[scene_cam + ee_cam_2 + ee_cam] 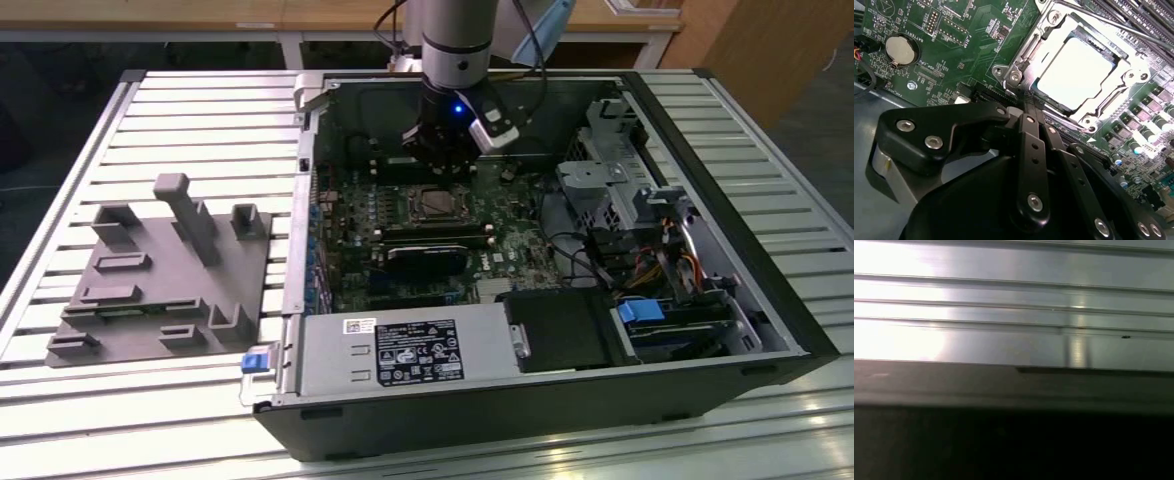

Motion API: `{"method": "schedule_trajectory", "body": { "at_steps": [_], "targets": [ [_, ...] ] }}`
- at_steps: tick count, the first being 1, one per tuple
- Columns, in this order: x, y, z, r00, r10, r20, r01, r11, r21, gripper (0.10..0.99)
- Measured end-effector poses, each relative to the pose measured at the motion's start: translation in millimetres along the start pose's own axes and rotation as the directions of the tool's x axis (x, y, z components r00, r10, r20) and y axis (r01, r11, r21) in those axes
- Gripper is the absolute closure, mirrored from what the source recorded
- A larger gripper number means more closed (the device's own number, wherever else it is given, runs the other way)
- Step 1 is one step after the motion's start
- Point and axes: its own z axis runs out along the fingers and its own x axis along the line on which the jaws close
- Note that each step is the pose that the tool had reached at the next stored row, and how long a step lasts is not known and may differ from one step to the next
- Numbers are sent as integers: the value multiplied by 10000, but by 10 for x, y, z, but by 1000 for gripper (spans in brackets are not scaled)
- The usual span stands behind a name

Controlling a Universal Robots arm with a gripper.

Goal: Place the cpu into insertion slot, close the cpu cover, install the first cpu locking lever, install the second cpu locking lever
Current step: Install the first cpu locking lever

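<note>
The cpu [1074, 70], a pale square chip, lies in the insertion slot [431, 203] on the green board inside the open computer case. The silvery cpu cover [1050, 31] lies down around the chip as a frame. A thin metal lever [1119, 31] runs along the cover's far side. My gripper [1026, 107] has its black fingers [1030, 150] drawn together at one corner of the socket, with nothing between them. In the exterior view my gripper [441, 160] hangs just behind the socket.
A round coin battery [899, 50] sits on the board beside the gripper. Long black memory slots [430, 236] lie in front of the socket. Drive bays and cables [641, 230] crowd the exterior view's right. A grey fixture [160, 270] stands on the slatted table [1014, 300].
</note>
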Motion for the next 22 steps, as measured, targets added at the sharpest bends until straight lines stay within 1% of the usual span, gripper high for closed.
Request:
{"method": "schedule_trajectory", "body": {
  "at_steps": [8,14,15,16,19,20,22],
  "targets": [
    [-3,-1,24,10000,0,-6,0,10000,9,976],
    [-7,1,19,10000,0,5,0,10000,-62,976],
    [-9,5,7,10000,0,16,0,10000,-80,976],
    [-10,6,-22,10000,0,12,0,10000,-76,976],
    [-11,4,-129,10000,-1,1,1,10000,-58,976],
    [-11,4,-143,10000,-1,1,1,10000,-58,976],
    [-12,1,-143,10000,-2,1,2,10000,-58,976]
  ]
}}
